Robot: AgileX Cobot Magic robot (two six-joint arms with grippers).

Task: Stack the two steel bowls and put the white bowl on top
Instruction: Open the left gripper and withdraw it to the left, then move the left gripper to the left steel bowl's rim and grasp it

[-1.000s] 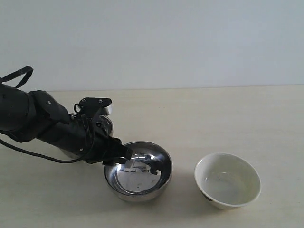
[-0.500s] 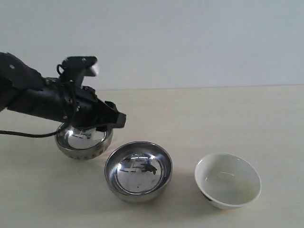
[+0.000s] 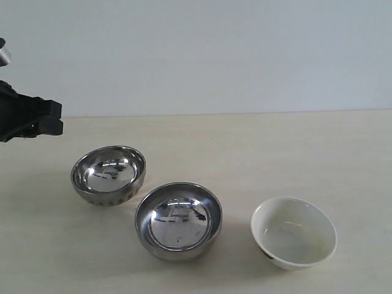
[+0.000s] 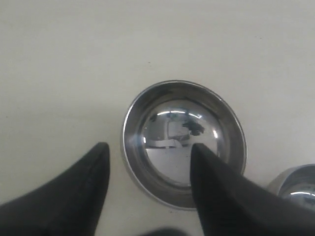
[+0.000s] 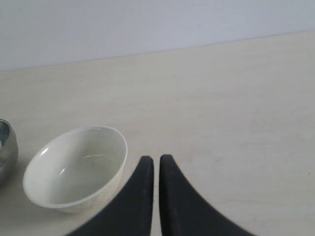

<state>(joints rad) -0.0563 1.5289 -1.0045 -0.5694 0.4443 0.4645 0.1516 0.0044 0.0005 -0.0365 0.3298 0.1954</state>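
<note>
Left gripper (image 4: 147,150) spread above a steel bowl (image 4: 167,113) on the desk (image 4: 59,59); right gripper (image 5: 156,160) pressed together, held up clear of the table.

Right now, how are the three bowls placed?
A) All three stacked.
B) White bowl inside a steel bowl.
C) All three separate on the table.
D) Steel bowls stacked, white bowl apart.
C: the ribbed steel bowl, smooth steel bowl and white bowl each sit alone, none nested.
</note>
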